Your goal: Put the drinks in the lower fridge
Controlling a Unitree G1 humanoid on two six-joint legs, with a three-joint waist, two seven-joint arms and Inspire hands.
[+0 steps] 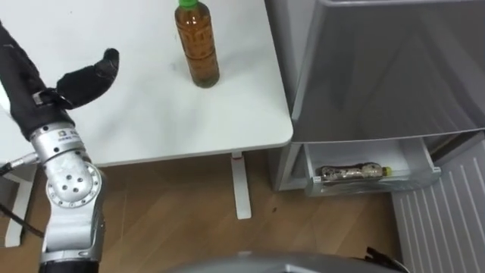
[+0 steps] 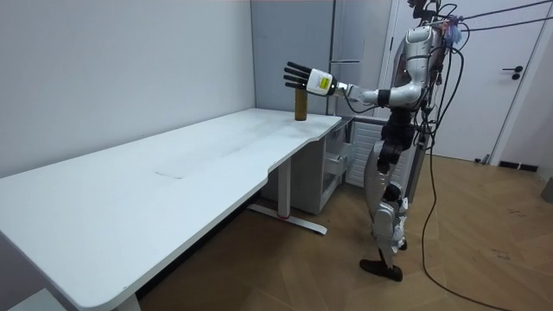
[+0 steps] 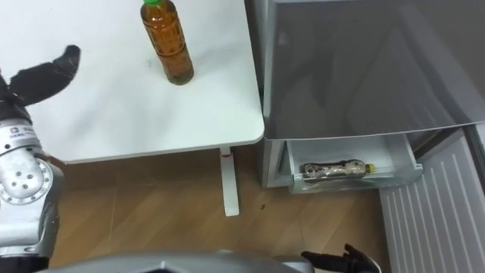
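The left hand, fingers straight and empty, hovers left of the upright tea bottle — a sweeping reach may topple it.

Long white table on a slim white leg, wood floor beneath, white door beyond

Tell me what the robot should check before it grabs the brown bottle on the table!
1. Brown bottle stands upright on the table: ok.
2. Left hand open and empty: ok.
3. Left hand touching the brown bottle: not ok, it hovers apart, to the bottle's left.
4. Lower fridge drawer open: ok.
5. Space beside the lying bottle already in that drawer: cannot tell.
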